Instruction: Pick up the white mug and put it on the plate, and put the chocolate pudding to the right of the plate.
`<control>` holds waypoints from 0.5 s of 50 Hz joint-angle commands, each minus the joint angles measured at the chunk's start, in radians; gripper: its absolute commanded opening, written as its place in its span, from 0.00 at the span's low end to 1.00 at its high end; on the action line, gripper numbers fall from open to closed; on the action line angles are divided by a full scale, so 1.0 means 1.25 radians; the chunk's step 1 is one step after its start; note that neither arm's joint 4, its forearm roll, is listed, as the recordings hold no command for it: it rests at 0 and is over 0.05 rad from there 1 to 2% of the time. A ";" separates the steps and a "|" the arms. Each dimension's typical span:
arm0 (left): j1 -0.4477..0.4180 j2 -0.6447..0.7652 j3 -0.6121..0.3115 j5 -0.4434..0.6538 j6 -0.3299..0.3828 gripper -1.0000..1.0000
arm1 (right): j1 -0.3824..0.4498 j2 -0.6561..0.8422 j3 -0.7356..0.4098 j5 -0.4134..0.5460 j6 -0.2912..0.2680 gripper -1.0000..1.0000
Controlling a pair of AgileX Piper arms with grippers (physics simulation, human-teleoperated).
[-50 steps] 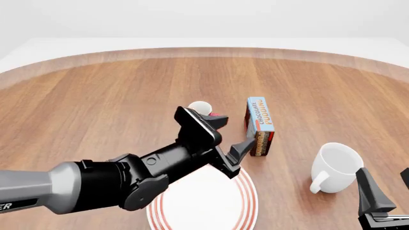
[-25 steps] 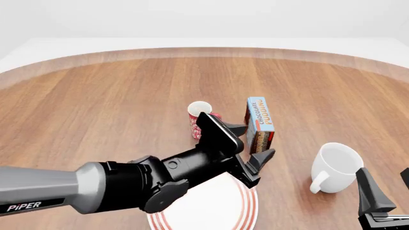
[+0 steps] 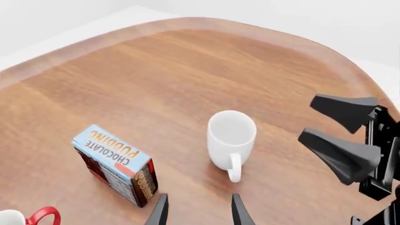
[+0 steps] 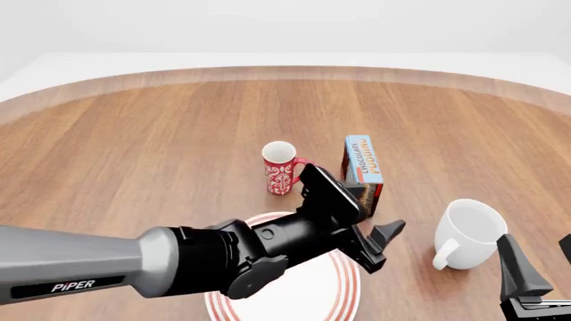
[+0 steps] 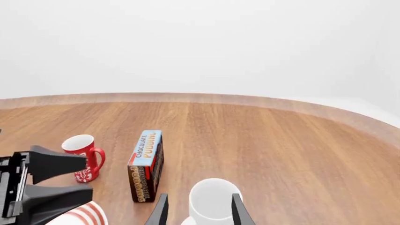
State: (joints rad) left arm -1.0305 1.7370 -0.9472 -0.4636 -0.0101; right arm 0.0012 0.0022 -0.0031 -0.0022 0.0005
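Since the earlier frames the left arm has swung rightward across the bench, uncovering the red mug; nothing else has shifted.

In the front view we see the left gripper hanging above the plate, its jaws spread and empty, tips aimed toward the white mug. The chocolate pudding stands upright just behind that gripper, apart from it, beside the red mug. The white mug sits right of the plate, near the right gripper, whose jaws are parted and hold nothing.

In the left wrist view we find the white mug ahead of the left gripper, clear of the open fingers, its handle toward the camera. The chocolate pudding stands off to one side, outside the jaws. The right gripper shows beyond the mug, open.

In the right wrist view the white mug sits between the fingertips of the right gripper; we cannot tell whether they touch it. The chocolate pudding and red mug stand farther off, with the plate under the left gripper.
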 commanded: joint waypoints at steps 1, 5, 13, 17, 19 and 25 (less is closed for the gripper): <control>-0.016 0.019 -0.033 0.026 -0.005 1.00 | 0.000 0.000 0.000 0.000 0.001 1.00; -0.022 0.027 -0.042 0.032 -0.007 1.00 | 0.000 0.000 0.000 -0.001 0.001 1.00; -0.034 0.033 -0.054 0.045 -0.012 1.00 | 0.001 0.000 0.000 -0.001 0.001 1.00; -0.041 0.037 -0.062 0.056 -0.016 1.00 | 0.000 0.000 0.000 -0.001 0.001 1.00; -0.043 0.037 -0.066 0.059 -0.018 1.00 | 0.000 0.000 0.000 0.000 0.001 1.00; -0.051 0.045 -0.070 0.064 -0.025 1.00 | 0.000 0.000 0.000 -0.001 0.001 1.00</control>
State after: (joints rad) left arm -1.0775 1.7801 -1.0182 -0.4012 -0.0304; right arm 0.0017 0.0018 -0.0029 -0.0028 0.0015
